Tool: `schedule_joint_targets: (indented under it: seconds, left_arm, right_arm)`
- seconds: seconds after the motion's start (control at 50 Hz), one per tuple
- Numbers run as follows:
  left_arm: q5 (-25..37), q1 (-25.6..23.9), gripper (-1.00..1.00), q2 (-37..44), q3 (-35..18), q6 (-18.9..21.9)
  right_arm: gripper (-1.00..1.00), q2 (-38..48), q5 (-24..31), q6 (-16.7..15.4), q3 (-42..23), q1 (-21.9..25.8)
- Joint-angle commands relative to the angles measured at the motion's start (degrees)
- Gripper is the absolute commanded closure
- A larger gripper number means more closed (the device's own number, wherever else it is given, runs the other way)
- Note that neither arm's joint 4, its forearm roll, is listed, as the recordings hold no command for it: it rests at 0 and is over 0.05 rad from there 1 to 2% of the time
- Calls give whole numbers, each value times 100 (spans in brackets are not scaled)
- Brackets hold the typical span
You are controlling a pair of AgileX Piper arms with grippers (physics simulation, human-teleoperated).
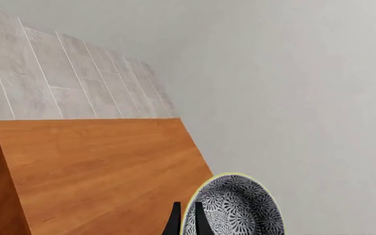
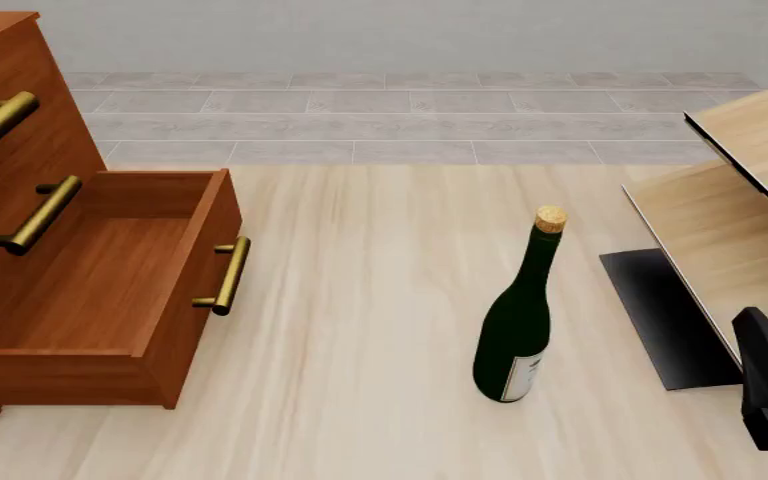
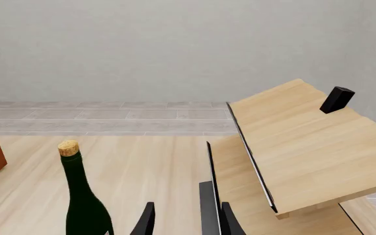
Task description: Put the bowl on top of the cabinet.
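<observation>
The bowl [image 1: 237,208] is already off the worktop. It shows only in the left wrist view, where the left pincer [image 1: 186,220] grips it by the rim: one dark finger lies outside the wall and the other inside, against the speckled lining, so the pincer is narrow and closed on the bowl. The bowl hangs tilted, its open mouth turned toward the camera rather than upward.

In that same view the flat reddish-brown top of the cabinet [image 1: 103,166] spreads out beside the bowl, bare as far as it shows. The bowl sits at the top's edge, but I cannot tell whether it is over the surface or just off to the side, nor whether it touches the wood.

The front view shows neither the left arm nor the bowl. There the cabinet [image 2: 37,250] stands at the far left with one drawer pulled open, a wine bottle [image 2: 518,320] stands upright near the middle of the worktop [image 2: 357,350], and pale wood panels [image 2: 744,210] lean at the right. The right pincer [image 3: 181,220] hovers low near the panels with its fingers apart and nothing between them, idle by the look of it.

So I judge the pick-up and lift to be done. What is left is to bring the bowl squarely over the cabinet top, level it, set it down and let go.
</observation>
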Motion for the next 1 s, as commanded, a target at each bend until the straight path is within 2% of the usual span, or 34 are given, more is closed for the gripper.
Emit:
schedule_joint_targets:
  seconds: [0.02, 0.26, 0.74, 0.76, 1.0]
  left_arm:
    - [30, 3, 100, 140, -103, 29]
    - [39, 175, 100, 54, -47, 121]
    - [68, -44, 100, 127, 77, 195]
    - [62, -14, -100, 97, 87, 240]
    - [142, -11, -100, -62, 81, 363]
  right_arm:
    - [-100, 0, 0, -1, 0, 1]
    - [-100, -1, 0, 0, 0, 0]
    - [-100, 1, 0, 2, 0, -1]
    - [-100, 0, 0, 0, 0, 0]
    - [-100, 0, 0, 1, 0, 0]
